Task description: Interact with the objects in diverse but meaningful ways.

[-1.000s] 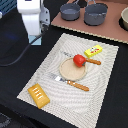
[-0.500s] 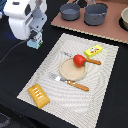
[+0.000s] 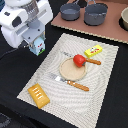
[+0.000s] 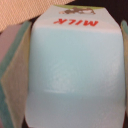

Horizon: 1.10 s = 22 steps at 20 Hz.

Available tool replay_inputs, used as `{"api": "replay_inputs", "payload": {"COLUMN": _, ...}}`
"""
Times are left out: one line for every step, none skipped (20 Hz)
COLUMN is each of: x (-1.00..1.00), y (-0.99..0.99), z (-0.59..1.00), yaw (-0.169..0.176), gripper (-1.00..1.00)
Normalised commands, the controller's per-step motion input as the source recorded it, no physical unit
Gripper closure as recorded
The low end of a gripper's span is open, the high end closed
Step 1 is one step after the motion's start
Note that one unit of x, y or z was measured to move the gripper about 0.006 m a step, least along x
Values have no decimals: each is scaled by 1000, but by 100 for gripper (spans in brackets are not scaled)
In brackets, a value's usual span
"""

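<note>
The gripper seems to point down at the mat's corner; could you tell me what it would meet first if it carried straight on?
Most likely the milk carton, which fills the wrist view right ahead of the gripper. Whether the fingers already touch it is unclear.

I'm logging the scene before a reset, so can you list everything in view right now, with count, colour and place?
Milk carton: 1, pale blue-white, in the gripper above the placemat's far corner.
Red round fruit: 1, red, on the wooden plate.
Wooden plate: 1, tan, mid-placemat.
Yellow packet: 1, yellow with red print, placemat's far side.
Bread loaf: 1, golden-orange, placemat's near corner.
Utensils: 2, orange-handled, beside the plate.
Pots: 2, grey, brown board behind.
Placemat: 1, beige.
Gripper: 1, white, holding the carton.
</note>
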Motion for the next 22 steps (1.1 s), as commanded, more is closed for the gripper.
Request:
{"api": "replay_inputs", "payload": {"x": 763, "y": 0, "z": -103, "yaw": -59, "gripper": 100}}
{"api": "replay_inputs", "payload": {"x": 763, "y": 0, "z": -89, "yaw": -57, "gripper": 100}}
{"api": "replay_inputs", "payload": {"x": 791, "y": 0, "z": -80, "yaw": -56, "gripper": 100}}
{"api": "replay_inputs", "payload": {"x": 797, "y": 0, "z": -51, "yaw": -57, "gripper": 100}}
{"api": "replay_inputs", "payload": {"x": 823, "y": 0, "z": -23, "yaw": -63, "gripper": 100}}
{"api": "replay_inputs", "payload": {"x": 840, "y": -26, "z": 0, "yaw": -70, "gripper": 100}}
{"api": "replay_inputs", "payload": {"x": 826, "y": -74, "z": 0, "yaw": -83, "gripper": 100}}
{"api": "replay_inputs", "payload": {"x": 806, "y": -111, "z": 0, "yaw": -89, "gripper": 100}}
{"api": "replay_inputs", "payload": {"x": 786, "y": -114, "z": 0, "yaw": -90, "gripper": 100}}
{"api": "replay_inputs", "payload": {"x": 751, "y": -106, "z": -11, "yaw": -88, "gripper": 100}}
{"api": "replay_inputs", "payload": {"x": 729, "y": -103, "z": -26, "yaw": -86, "gripper": 100}}
{"api": "replay_inputs", "payload": {"x": 671, "y": -103, "z": -46, "yaw": -85, "gripper": 100}}
{"api": "replay_inputs", "payload": {"x": 657, "y": -137, "z": -43, "yaw": -87, "gripper": 100}}
{"api": "replay_inputs", "payload": {"x": 640, "y": -123, "z": -57, "yaw": -88, "gripper": 100}}
{"api": "replay_inputs", "payload": {"x": 614, "y": -154, "z": -51, "yaw": -88, "gripper": 100}}
{"api": "replay_inputs", "payload": {"x": 540, "y": -180, "z": -80, "yaw": -88, "gripper": 100}}
{"api": "replay_inputs", "payload": {"x": 526, "y": -197, "z": -66, "yaw": -78, "gripper": 100}}
{"api": "replay_inputs", "payload": {"x": 494, "y": -226, "z": -31, "yaw": -70, "gripper": 100}}
{"api": "replay_inputs", "payload": {"x": 451, "y": -194, "z": -40, "yaw": -68, "gripper": 100}}
{"api": "replay_inputs", "payload": {"x": 429, "y": -169, "z": -51, "yaw": -59, "gripper": 100}}
{"api": "replay_inputs", "payload": {"x": 306, "y": -143, "z": -103, "yaw": -34, "gripper": 100}}
{"api": "replay_inputs", "payload": {"x": 77, "y": -103, "z": -169, "yaw": 0, "gripper": 100}}
